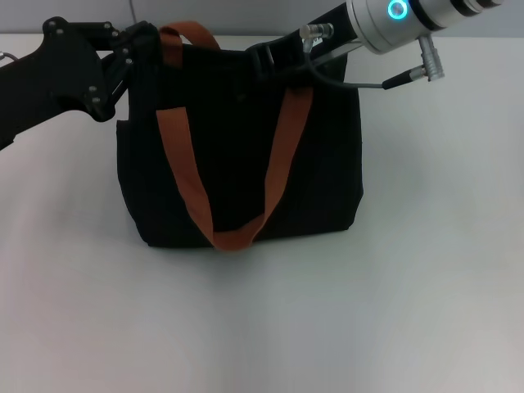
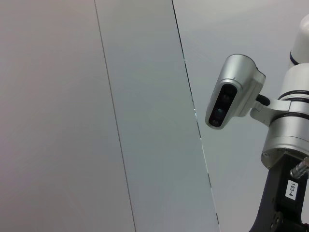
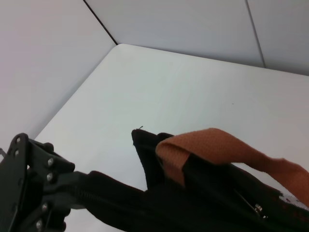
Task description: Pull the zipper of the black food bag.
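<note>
Bracing the black food bag [image 1: 237,164]: left gripper [image 1: 131,51] clamps its far-left top corner; right gripper [image 1: 274,56], near the middle of the top edge, grip state indeterminable, should draw the zipper [image 3: 259,208] straight along the track.

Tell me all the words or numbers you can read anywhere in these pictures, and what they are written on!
"103-4" stands on a small white label stuck to the black part of the right arm, seen in the left wrist view.
No words or numbers show on the black food bag, its orange straps or the white table.
The glowing ring on the right arm is only a light, not a sign.
</note>
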Controlling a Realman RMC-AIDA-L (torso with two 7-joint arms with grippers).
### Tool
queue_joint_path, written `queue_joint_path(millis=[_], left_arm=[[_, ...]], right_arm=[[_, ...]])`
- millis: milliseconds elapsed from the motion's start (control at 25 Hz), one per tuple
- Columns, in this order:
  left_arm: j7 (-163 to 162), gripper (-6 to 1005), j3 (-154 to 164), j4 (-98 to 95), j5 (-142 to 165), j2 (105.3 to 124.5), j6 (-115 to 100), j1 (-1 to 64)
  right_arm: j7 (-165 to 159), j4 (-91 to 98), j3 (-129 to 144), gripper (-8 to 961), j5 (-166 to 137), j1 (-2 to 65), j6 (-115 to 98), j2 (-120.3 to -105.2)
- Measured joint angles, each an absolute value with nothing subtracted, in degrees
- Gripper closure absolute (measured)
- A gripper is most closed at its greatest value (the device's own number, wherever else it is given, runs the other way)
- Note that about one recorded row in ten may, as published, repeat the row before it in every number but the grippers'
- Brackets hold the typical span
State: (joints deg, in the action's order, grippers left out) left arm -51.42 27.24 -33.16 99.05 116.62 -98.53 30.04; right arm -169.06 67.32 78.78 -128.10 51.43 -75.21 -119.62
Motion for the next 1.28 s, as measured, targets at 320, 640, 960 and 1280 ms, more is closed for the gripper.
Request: queue_joint_path(millis=[320,640,960,1280], left_arm=[[-51.41,967,27.15,-33.08,99.05,116.63,-98.93,29.81],[-51.41,967,27.16,-33.07,99.05,116.5,-98.97,29.61],[-51.69,967,27.16,-32.92,99.05,116.46,-99.45,29.62],[-51.91,967,27.2,-32.92,99.05,116.45,-99.83,29.62]], right_arm=[[-169.08,67.7,78.52,956,-128.15,51.0,-75.14,-119.62],[-169.18,69.25,78.23,951,-128.49,50.68,-75.39,-119.52],[-169.06,68.54,78.29,944,-128.44,50.8,-75.89,-119.36],[-168.65,68.46,78.41,936,-127.21,50.82,-75.33,-119.37]])
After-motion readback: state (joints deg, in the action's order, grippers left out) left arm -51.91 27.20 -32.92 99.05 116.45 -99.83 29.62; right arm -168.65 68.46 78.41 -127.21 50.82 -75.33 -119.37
